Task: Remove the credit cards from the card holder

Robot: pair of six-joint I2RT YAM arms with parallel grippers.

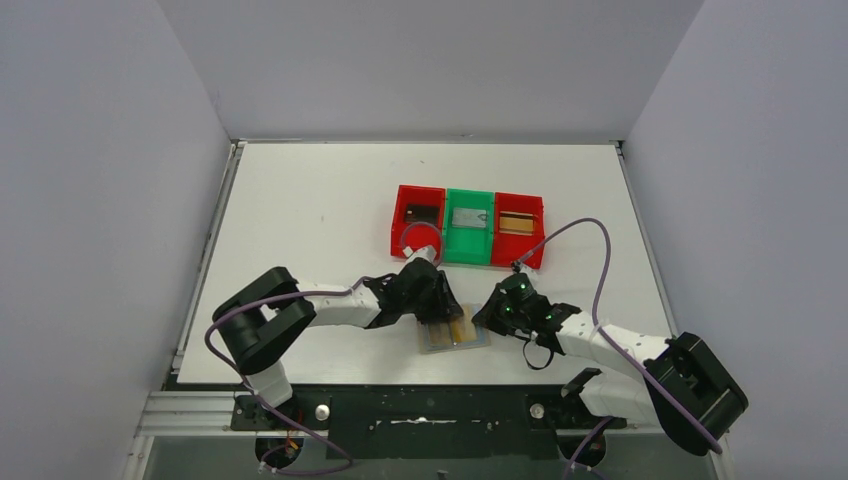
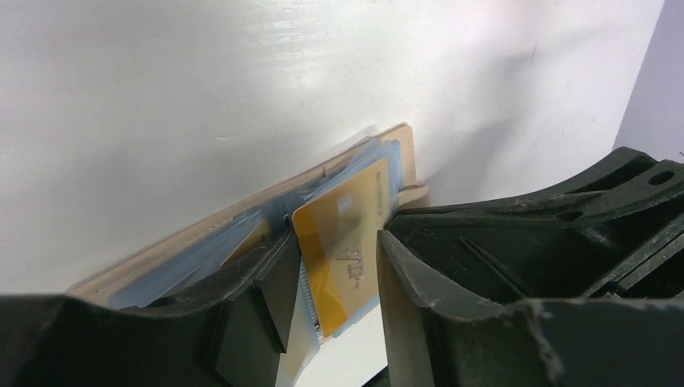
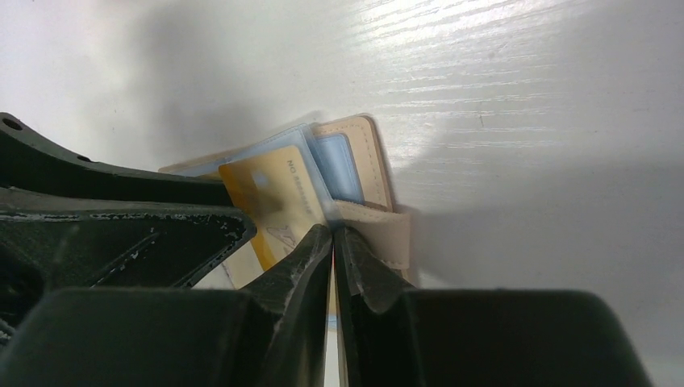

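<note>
White table (image 1: 300, 200) lies below. Right pincer (image 3: 332, 230) pinches the holder (image 3: 375, 161); left pincer (image 2: 339, 238) is spread around a gold card (image 2: 343, 214). Next, I think: squeeze, pull it out.

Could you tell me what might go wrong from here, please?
1. The gold card sits between the left pincer's spread fingers without a clear grip, so it may slip or stay in its sleeve.
2. The right pincer is shut at just the card holder's edge by the tab; so thin a hold, if any, might let the holder drag along.
3. The holder lies near the table's front edge and could slide off.
</note>
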